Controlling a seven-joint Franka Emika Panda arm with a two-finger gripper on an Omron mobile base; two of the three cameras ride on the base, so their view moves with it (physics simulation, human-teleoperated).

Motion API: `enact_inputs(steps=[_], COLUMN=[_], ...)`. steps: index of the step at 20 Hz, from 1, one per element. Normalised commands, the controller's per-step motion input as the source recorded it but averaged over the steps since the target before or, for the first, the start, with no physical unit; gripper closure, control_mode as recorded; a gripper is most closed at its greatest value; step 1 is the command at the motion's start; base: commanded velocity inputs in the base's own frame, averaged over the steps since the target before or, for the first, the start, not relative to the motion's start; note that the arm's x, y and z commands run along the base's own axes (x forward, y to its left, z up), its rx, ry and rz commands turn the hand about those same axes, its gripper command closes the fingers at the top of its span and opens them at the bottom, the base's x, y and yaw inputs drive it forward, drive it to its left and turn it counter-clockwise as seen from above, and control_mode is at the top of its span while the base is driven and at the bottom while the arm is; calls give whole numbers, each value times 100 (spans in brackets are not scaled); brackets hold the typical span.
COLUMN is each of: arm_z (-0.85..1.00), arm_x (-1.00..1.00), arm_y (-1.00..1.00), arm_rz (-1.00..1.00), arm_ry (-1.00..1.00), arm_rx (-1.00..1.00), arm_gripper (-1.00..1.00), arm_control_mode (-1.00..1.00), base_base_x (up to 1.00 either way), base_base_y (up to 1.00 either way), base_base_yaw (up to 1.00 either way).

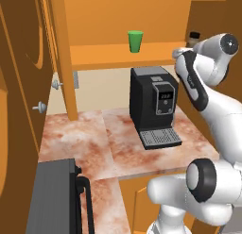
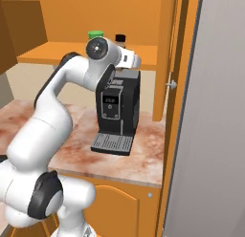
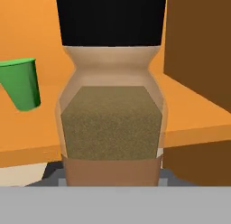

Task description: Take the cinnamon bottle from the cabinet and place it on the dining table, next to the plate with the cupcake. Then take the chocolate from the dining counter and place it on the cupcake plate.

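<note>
One thing sits squarely ahead of my pincer [image 3: 113,184]: the cinnamon bottle [image 3: 112,114], a small slim clear bottle of brown powder with a black cap, so close in the hand view that its body spans the space between my fingertips. It is held upright in my pincer, just in front of the plain shelf of the orange wooden wall cabinet [image 1: 108,54], and from the base views my hand is reached up to that shelf beside it. My jaws are against the glass, holding the bottle; they stand fairly narrow, about as wide as the bottle. I judge the step in hand to be carrying the grasped bottle out and away from the cabinet. The risks come from the tight surroundings. A small green plastic cup [image 3: 20,83] stands on the shelf off to my pincer's left, apart from the bottle, and a brown cabinet wall rises close on my pincer's right, so a sideways swing while withdrawing could knock either one. If my hold is loose or low on the rounded body, the bottle could tip or slip as I pull back and drop toward the black coffee machine [image 1: 153,103] standing on the pink-brown marbled tabletop [image 1: 85,138] below my pincer.
</note>
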Motion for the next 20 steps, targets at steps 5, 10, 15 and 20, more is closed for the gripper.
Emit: enact_inputs(steps=[5, 10, 15, 20], arm_z=[-1, -3, -7, -8], arm_x=[-66, -51, -51, -44], arm_y=[45, 41, 41, 39], arm_rz=[1, 3, 5, 5], arm_ry=[0, 0, 0, 8], arm_rx=[0, 0, 0, 0], arm_gripper=[100, 100, 100, 100], arm_control_mode=[-100, -100, -100, -100], base_base_x=[0, 0, 0, 0], base_base_y=[0, 0, 0, 0], base_base_yaw=[0, 0, 0, 0])
